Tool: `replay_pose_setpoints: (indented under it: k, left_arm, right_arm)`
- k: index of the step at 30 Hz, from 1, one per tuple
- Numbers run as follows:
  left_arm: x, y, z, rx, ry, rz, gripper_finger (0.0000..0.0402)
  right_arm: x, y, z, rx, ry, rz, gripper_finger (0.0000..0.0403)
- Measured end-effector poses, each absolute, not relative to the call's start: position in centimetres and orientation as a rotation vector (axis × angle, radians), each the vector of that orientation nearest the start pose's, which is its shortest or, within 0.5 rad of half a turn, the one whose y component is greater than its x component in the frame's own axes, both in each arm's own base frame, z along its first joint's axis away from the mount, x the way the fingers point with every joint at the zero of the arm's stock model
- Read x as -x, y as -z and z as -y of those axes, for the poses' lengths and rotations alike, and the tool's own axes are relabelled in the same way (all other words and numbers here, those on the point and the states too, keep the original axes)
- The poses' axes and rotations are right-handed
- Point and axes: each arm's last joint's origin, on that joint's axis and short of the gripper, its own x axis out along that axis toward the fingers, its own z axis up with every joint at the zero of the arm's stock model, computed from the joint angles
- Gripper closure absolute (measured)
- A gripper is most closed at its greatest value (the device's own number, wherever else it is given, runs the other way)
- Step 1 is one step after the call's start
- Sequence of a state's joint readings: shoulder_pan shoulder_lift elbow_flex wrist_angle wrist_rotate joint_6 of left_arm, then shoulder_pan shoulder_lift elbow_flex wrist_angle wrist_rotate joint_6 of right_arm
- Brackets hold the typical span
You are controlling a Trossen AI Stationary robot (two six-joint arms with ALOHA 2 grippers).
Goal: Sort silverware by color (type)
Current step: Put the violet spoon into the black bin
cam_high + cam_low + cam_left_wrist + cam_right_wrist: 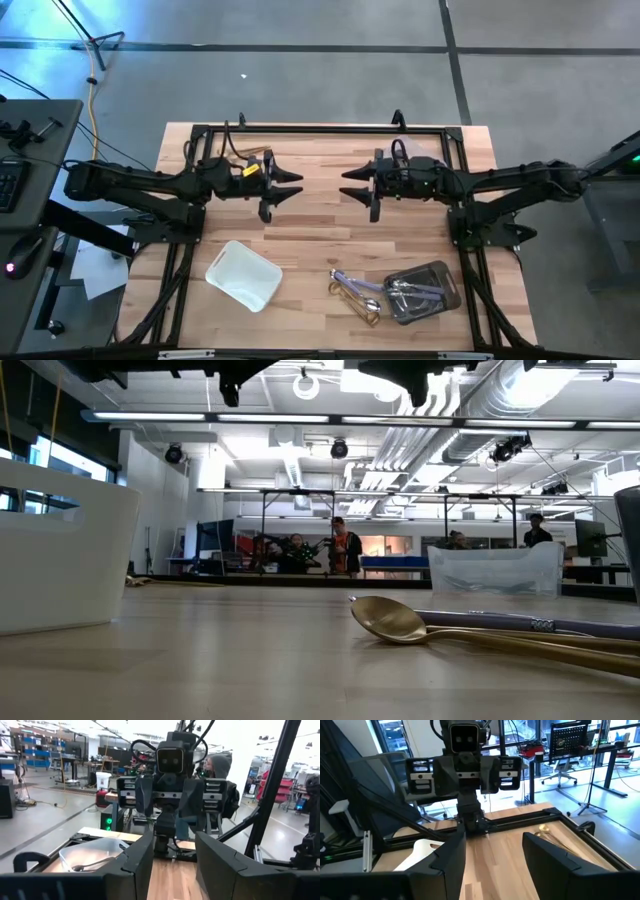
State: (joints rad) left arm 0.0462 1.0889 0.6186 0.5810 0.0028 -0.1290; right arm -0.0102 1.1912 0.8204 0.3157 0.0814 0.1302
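Note:
The silverware lies at the table's near right, far left and far right. Gold spoons and a silver piece (pixel 356 295) rest loose on the wood, and several pieces lie in a clear tray (pixel 425 292). In the low view a gold spoon (pixel 392 621) rests bowl up beside a darker utensil (pixel 520 623). A gold spoon (pixel 543 829) also shows in the right wrist view. My left gripper (pixel 298 186) (pixel 172 867) and my right gripper (pixel 345 186) (pixel 495 867) hang level and open above the table's middle. They face each other, tips close, with nothing between the fingers.
A white tray (pixel 243 275) (pixel 60 560) stands empty at the near left. The clear tray (pixel 90 854) shows a utensil inside. A black frame (pixel 320 129) runs along the table's far edge and sides. People stand in the room beyond the table.

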Motion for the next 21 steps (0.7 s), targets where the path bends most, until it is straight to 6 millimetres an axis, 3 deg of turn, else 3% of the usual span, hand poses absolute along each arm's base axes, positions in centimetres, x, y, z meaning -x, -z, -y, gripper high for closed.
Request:
replay_pose_setpoints:
  k: [15,21]
  left_arm:
    - [-23.94,-28.76,-1.10,0.152,-0.037,0.084,0.0264]
    - [-23.94,-28.76,-1.10,0.152,-0.037,0.083,0.0264]
  right_arm:
    - [-26.87,-31.03,0.60,-0.128,0.099,-0.052,0.0223]
    - [-26.87,-31.03,0.60,-0.124,0.099,-0.052,0.0268]
